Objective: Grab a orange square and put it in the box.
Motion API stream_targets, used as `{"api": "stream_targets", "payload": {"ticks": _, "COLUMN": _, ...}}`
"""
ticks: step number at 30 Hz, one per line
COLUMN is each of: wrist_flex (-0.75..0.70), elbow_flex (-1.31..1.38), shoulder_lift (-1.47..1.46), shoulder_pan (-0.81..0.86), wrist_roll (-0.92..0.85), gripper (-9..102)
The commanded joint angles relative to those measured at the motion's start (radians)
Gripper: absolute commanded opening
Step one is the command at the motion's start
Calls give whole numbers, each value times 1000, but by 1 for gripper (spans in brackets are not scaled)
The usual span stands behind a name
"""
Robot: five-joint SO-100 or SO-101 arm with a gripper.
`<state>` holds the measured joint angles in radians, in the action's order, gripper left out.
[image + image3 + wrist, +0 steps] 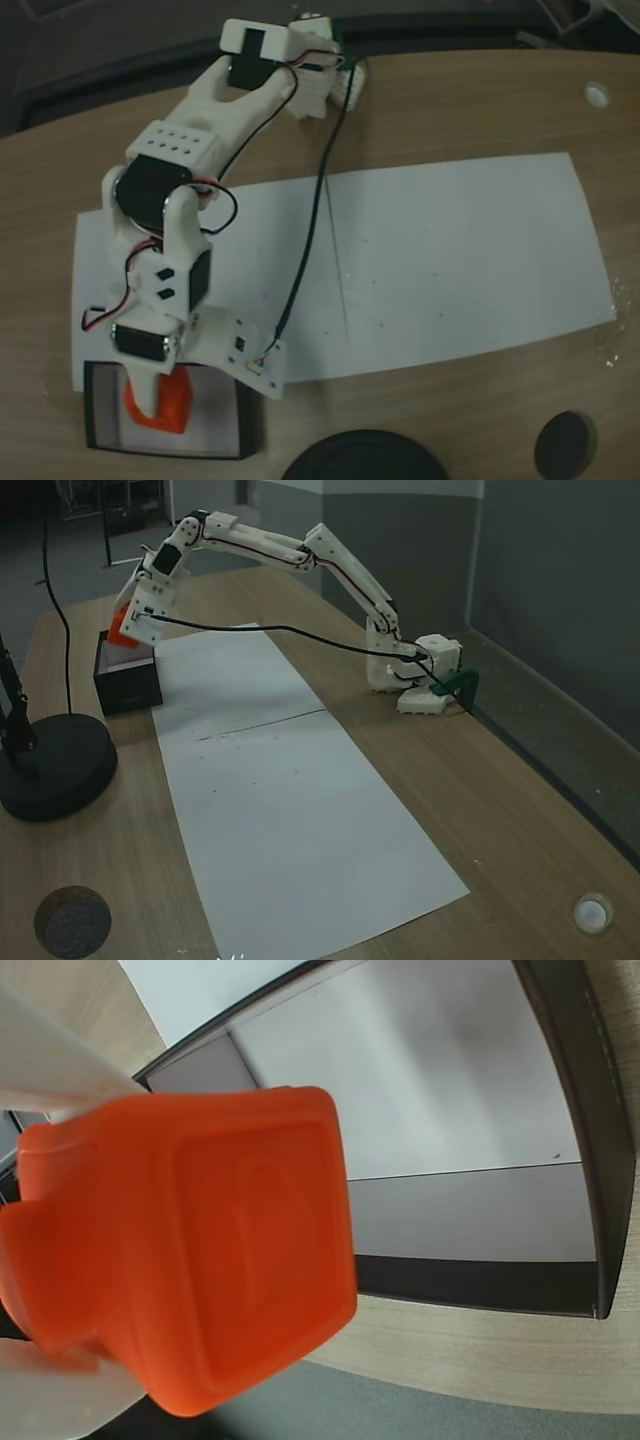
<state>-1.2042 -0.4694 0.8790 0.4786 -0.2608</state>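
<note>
My gripper is shut on the orange square, a small bright orange-red block. In the wrist view the orange square is close to the lens, with a faint raised shape on its face and a white finger against its upper side. The box is a shallow tray with black walls and a pale floor at the table's lower left. The block hangs directly over it, a little left of its middle. From the side, the gripper holds the block just above the box.
A long white paper sheet covers the middle of the wooden table. A large round black base stands next to the box, and a small black disc lies farther along. A black cable trails from the arm.
</note>
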Motion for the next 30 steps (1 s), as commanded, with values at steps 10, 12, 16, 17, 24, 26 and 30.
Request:
{"api": "stream_targets", "payload": {"ticks": 10, "wrist_flex": 26, "elbow_flex": 61, "shoulder_lift": 12, "shoulder_pan": 11, "wrist_roll": 3, "gripper": 33}}
{"api": "stream_targets", "payload": {"ticks": 12, "wrist_flex": 25, "elbow_flex": 61, "shoulder_lift": 17, "shoulder_pan": 12, "wrist_roll": 3, "gripper": 34}}
{"api": "stream_targets", "payload": {"ticks": 16, "wrist_flex": 23, "elbow_flex": 61, "shoulder_lift": 25, "shoulder_pan": 25, "wrist_roll": 6, "gripper": 34}}
{"api": "stream_targets", "payload": {"ticks": 17, "wrist_flex": 21, "elbow_flex": 61, "shoulder_lift": 28, "shoulder_pan": 26, "wrist_roll": 14, "gripper": 34}}
{"api": "stream_targets", "payload": {"ticks": 24, "wrist_flex": -264, "elbow_flex": 137, "shoulder_lift": 129, "shoulder_pan": -14, "wrist_roll": 34, "gripper": -1}}
{"api": "stream_targets", "payload": {"ticks": 26, "wrist_flex": -405, "elbow_flex": 153, "shoulder_lift": 178, "shoulder_pan": -40, "wrist_roll": 60, "gripper": 1}}
{"api": "stream_targets", "payload": {"ticks": 30, "wrist_flex": -534, "elbow_flex": 112, "shoulder_lift": 304, "shoulder_pan": -92, "wrist_roll": 166, "gripper": 0}}
